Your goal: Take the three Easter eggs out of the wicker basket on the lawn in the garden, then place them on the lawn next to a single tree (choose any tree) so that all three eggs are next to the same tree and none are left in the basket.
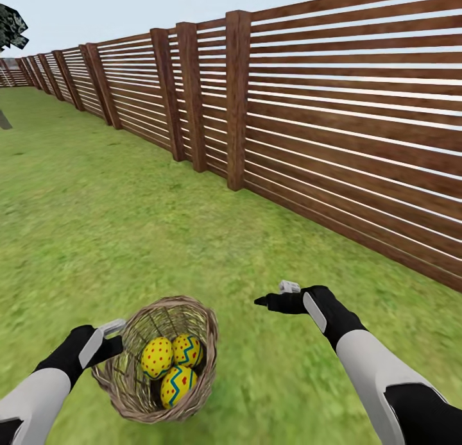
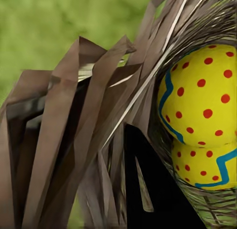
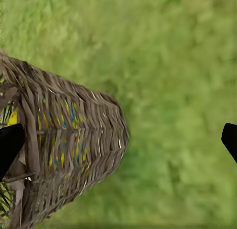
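— Brown woven wicker basket (image 1: pixel 154 361) on mottled green lawn (image 1: pixel 128 227), holding three yellow red-dotted Easter eggs (image 1: pixel 172 361).

— Left gripper (image 1: pixel 114 337) at basket's rim, fingers' spread impossible to tell. Right gripper (image 1: pixel 273 297) beside basket, fingers wide, holding nothing.

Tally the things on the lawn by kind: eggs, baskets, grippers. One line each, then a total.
Easter eggs: 3, all inside the basket
Wicker basket: 1
Grippers: 2, the left gripper at the basket's rim, the right gripper apart from it over the grass
Total: 6
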